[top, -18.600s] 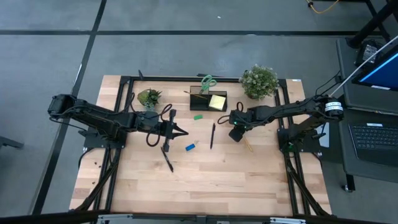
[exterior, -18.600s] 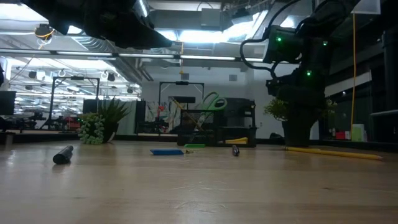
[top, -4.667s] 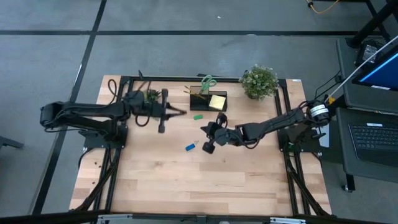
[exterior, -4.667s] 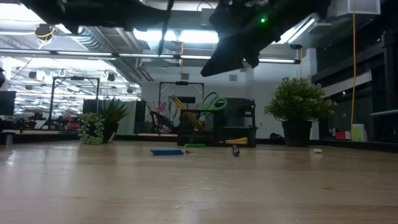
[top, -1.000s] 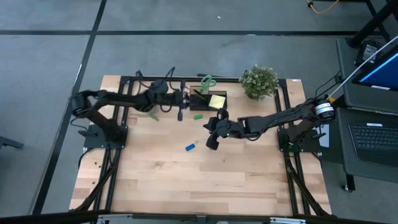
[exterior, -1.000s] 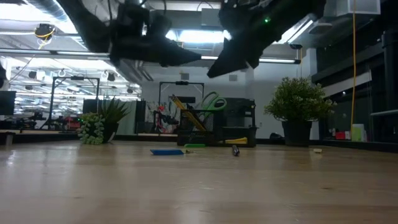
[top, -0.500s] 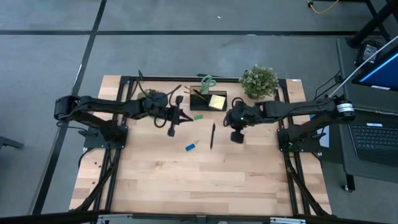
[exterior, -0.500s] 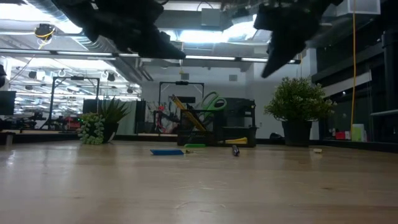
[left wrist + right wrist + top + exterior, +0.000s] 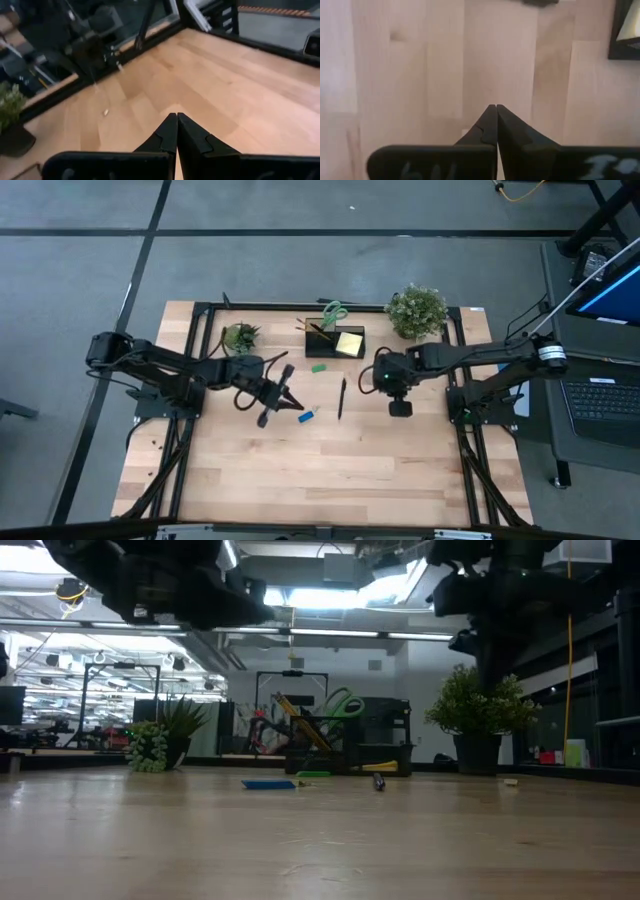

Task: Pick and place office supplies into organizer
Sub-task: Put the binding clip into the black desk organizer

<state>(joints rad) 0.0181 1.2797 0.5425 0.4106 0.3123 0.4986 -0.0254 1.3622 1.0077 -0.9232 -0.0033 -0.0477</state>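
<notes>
- Bench (image 9: 330, 470): pale wood, fills the middle of the high view; black frame rails along its edges.
- Left arm enters from the left edge of the high view and reaches toward centre. Left gripper (image 9: 296, 404) sits left of centre, its tip pointing right. Fingers (image 9: 169, 134) pressed tight together, nothing between them; left wrist view shows only bare wood ahead of the tip.
- Small potted plant (image 9: 239, 337), upper left of the bench, just above the left arm. In the low view it stands at far left, beside a second spiky plant.
- Blue eraser (image 9: 306, 416) lies flat just right of the left gripper tip, close but apart from it. Low view: a flat blue slab (image 9: 268, 784) at centre.
- Green eraser (image 9: 318, 367) lies just below the organizer, on the wood.
- Organizer (image 9: 322, 340), upper centre of the high view: black box. Green-handled scissors (image 9: 333, 310) stand in its upper part, handles up; pencils (image 9: 296, 721) lean in it, seen in the low view. Yellow sticky-note pad (image 9: 350, 343) rests at its right end.
- Black pen (image 9: 341, 397) lies on the bench at centre, running top to bottom, between the two grippers.
- Right gripper (image 9: 399, 409), right of centre, points toward the frame bottom. Fingers (image 9: 490, 125) closed on each other, empty, over bare wood in the right wrist view.
- Larger bushy plant (image 9: 417, 310), upper right of the bench.
- Right arm runs off to the right edge.
</notes>
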